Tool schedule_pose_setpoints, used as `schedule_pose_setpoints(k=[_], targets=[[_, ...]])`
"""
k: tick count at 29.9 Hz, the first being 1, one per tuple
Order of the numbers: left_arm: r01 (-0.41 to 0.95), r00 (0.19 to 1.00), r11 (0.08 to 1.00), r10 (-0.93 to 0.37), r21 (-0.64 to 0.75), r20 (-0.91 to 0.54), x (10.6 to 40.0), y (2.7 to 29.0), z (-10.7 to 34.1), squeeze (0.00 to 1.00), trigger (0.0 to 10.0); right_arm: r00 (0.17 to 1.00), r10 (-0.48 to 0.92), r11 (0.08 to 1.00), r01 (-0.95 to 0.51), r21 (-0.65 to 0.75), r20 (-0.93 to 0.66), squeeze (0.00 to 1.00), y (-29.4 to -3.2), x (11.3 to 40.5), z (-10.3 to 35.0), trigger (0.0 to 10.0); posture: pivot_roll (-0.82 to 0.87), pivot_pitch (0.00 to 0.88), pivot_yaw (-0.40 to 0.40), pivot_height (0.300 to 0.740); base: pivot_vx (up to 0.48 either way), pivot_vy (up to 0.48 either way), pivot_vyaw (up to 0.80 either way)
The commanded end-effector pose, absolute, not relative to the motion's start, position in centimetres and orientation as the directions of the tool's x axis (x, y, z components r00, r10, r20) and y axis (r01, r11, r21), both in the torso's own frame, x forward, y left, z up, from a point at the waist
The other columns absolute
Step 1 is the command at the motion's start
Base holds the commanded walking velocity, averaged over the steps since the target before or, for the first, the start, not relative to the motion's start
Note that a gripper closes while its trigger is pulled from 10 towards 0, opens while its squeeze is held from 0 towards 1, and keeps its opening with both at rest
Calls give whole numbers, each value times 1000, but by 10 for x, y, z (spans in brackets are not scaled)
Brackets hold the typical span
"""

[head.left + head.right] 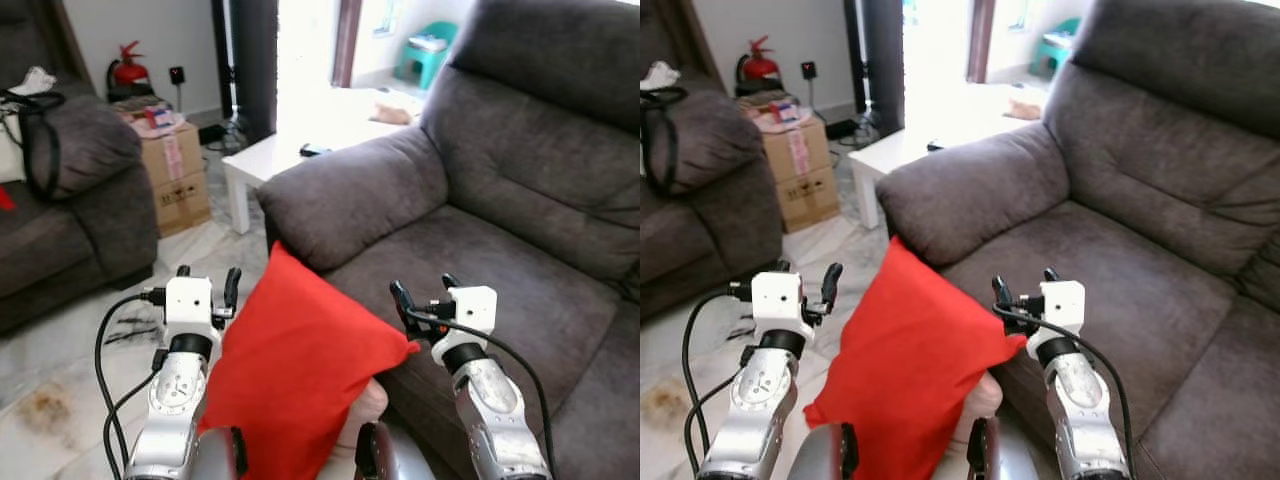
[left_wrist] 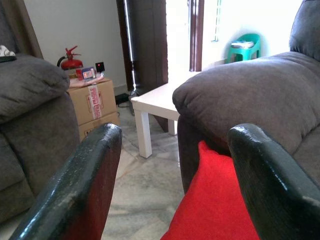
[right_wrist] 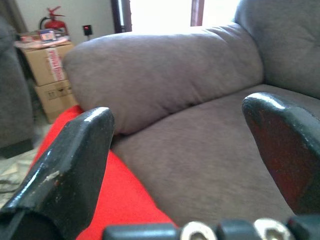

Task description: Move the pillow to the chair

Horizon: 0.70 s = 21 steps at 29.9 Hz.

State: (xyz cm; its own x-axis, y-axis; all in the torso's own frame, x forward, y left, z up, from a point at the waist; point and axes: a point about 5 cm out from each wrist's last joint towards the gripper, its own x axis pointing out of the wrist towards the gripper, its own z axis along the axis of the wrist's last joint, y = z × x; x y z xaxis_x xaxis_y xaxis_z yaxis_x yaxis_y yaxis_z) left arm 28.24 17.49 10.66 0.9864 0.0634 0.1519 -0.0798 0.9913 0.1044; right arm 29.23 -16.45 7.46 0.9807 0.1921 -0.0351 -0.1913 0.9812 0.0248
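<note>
Between open tools, red pillow point(image 1: 290, 370) touches chair point(image 1: 480, 270).

Two shiny silver arms show at the bottom. The left gripper point(image 1: 207, 285) and right gripper point(image 1: 425, 293) have white boxes, black fingers and looping black cables.

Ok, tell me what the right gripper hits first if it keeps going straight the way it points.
Probably the grey chair: the right gripper, open, aims across the seat toward the armrest. The red pillow sits beside it, likely off that line.
</note>
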Motion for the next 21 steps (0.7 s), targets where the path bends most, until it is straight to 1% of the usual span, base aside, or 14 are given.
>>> schedule_pose_setpoints(k=[1,2,4,5,6,7,8,12,14,18,21], targets=[[-114,987,989,102,95,125,283,183,103,0,10000,980,193,981,-192,33,-48,0,-165,296,75,10000,45,0,-89,578,0,0,0],[-114,987,989,102,95,125,283,183,103,0,10000,980,193,981,-192,33,-48,0,-165,296,75,10000,45,0,-89,578,0,0,0],[-165,983,982,156,96,94,278,198,95,0,10000,978,200,979,-198,38,-57,0,-163,301,74,10000,71,0,-104,578,0,0,0],[-213,976,973,208,88,62,271,212,87,0,10000,977,201,979,-198,53,-65,0,-163,306,72,10000,80,0,-107,578,0,0,0],[-213,976,973,208,88,62,271,212,87,0,10000,977,201,979,-198,53,-65,0,-163,306,72,10000,80,0,-107,578,0,0,0],[-238,971,968,235,84,44,265,220,82,0,10000,976,202,979,-199,50,-82,0,-162,310,70,10000,92,0,-109,578,0,0,0],[-245,970,966,243,88,35,263,222,79,0,10000,975,202,979,-198,48,-90,0,-162,311,68,10000,97,0,-111,578,0,0,0],[-249,968,963,251,98,-3,257,223,70,0,10000,974,197,980,-192,49,-116,0,-162,315,66,10000,100,0,-109,578,0,0,0],[-274,958,958,279,90,-59,248,225,54,0,10000,969,205,979,-200,48,-137,0,-162,320,64,10000,87,0,-112,578,0,0,0],[-282,957,957,286,71,-56,252,220,54,0,10000,970,171,984,-161,73,-173,0,-171,327,62,10000,80,0,-124,578,0,0,0],[-269,962,962,271,51,-36,264,211,60,0,10000,965,132,989,-114,92,-225,0,-181,333,60,10000,73,0,-148,578,0,0,0]])
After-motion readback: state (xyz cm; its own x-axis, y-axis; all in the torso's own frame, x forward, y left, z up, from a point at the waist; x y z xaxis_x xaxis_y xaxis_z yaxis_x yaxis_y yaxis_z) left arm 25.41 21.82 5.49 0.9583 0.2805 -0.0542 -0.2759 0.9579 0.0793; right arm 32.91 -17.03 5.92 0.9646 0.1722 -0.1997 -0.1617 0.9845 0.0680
